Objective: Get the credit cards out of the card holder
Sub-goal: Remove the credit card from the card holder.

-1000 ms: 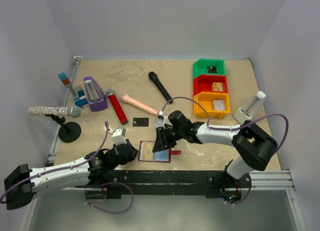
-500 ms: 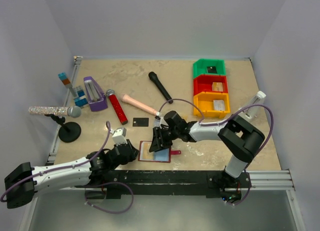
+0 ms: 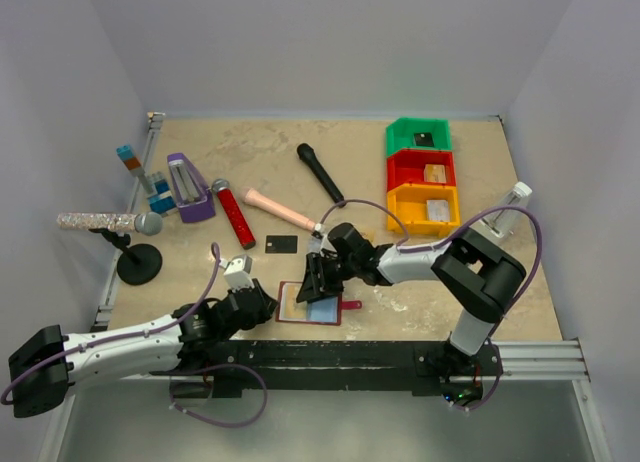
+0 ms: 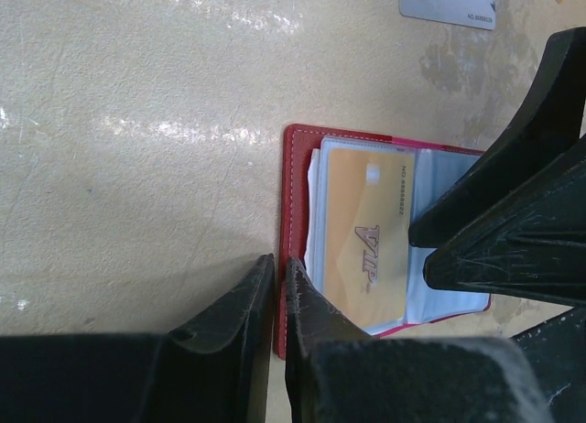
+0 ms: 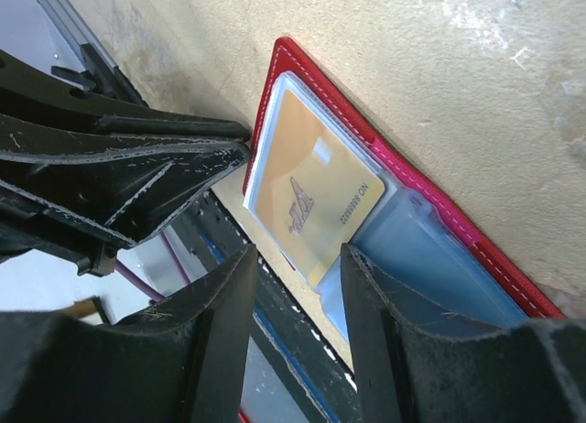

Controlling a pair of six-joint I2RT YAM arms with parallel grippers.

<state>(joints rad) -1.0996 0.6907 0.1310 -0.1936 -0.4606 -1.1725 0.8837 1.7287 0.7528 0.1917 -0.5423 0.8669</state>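
At the far left a glitter-handled microphone (image 3: 100,222) sits on its stand. A purple block (image 3: 188,187) and a red microphone (image 3: 233,214) lie to its right, all well apart from the work.

The left pincer (image 4: 277,263) lies low along the near side of the desk (image 3: 260,152). Its fingers are pressed almost together, with the red left edge of the card holder (image 3: 310,304) in the thin slit between them.

The holder lies open and flat, close to the desk's near edge and just beyond the black rail (image 3: 350,352). A tan-gold card (image 4: 366,240) rests in its left sleeve, inside the red border. Pale blue sleeves (image 5: 430,258) fill the right half, and a red tab (image 3: 352,304) juts out to the right. A black card (image 3: 282,244) lies loose on the far side, apart from the holder.

The right pincer (image 5: 298,251) hangs over the holder from the far right. Its fingers are partly spread astride the gold card's end; whether they touch it I cannot tell.

Right of the tab the desk is bare up to the yellow bin (image 3: 424,210). The red bin (image 3: 420,168) and the green bin (image 3: 418,135) sit in a row beyond it.
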